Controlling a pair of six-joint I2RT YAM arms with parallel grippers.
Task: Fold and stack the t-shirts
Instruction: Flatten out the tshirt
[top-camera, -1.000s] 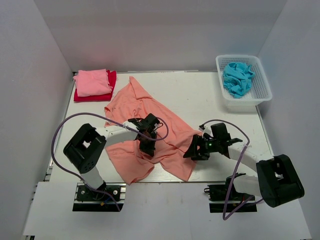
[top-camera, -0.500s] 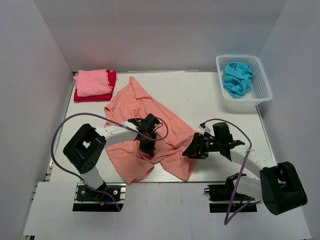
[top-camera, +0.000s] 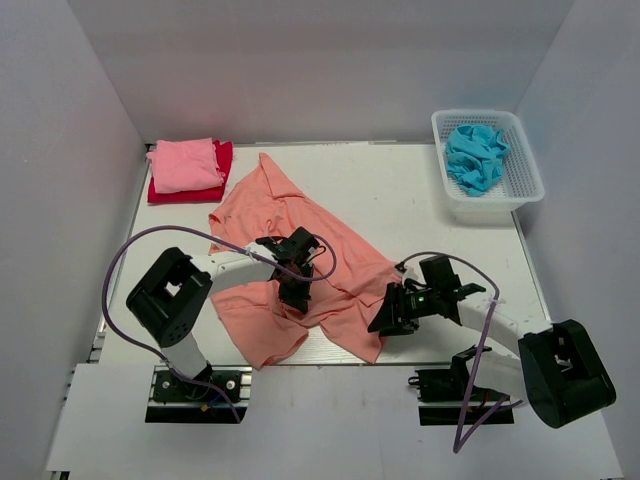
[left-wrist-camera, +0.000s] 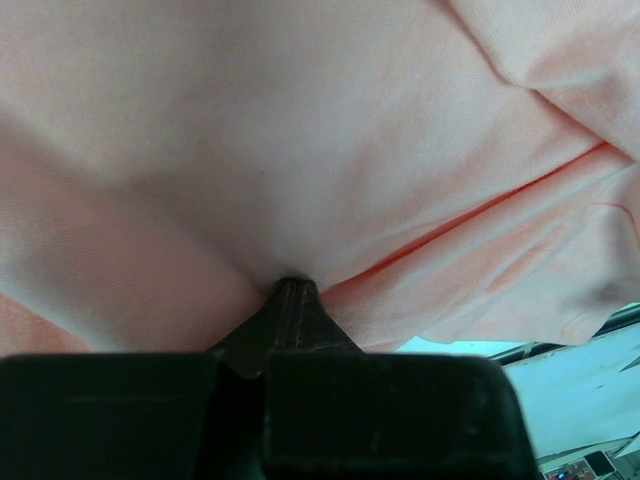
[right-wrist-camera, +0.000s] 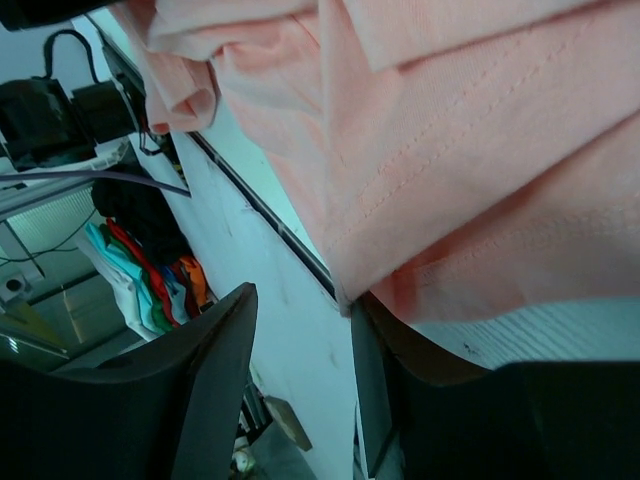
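A large salmon-orange t-shirt (top-camera: 270, 205) lies crumpled across the middle of the table. My left gripper (top-camera: 295, 297) is shut on a fold of it near its middle; in the left wrist view the cloth (left-wrist-camera: 300, 150) fills the frame above the closed fingertips (left-wrist-camera: 290, 292). My right gripper (top-camera: 384, 324) is open at the shirt's near right hem. In the right wrist view the hem (right-wrist-camera: 470, 200) rests on the right finger (right-wrist-camera: 400, 350); the left finger (right-wrist-camera: 205, 370) stands clear. A light pink shirt (top-camera: 185, 164) lies folded on a red one (top-camera: 222, 160) at back left. A turquoise shirt (top-camera: 476, 156) sits in the basket.
The white lattice basket (top-camera: 525, 180) stands at the back right. White walls close in the table on three sides. The table's near edge (top-camera: 340, 362) runs just beside the right gripper.
My right gripper has moved toward the near edge, reaching the shirt's near right hem. The left gripper has stayed put on the cloth.
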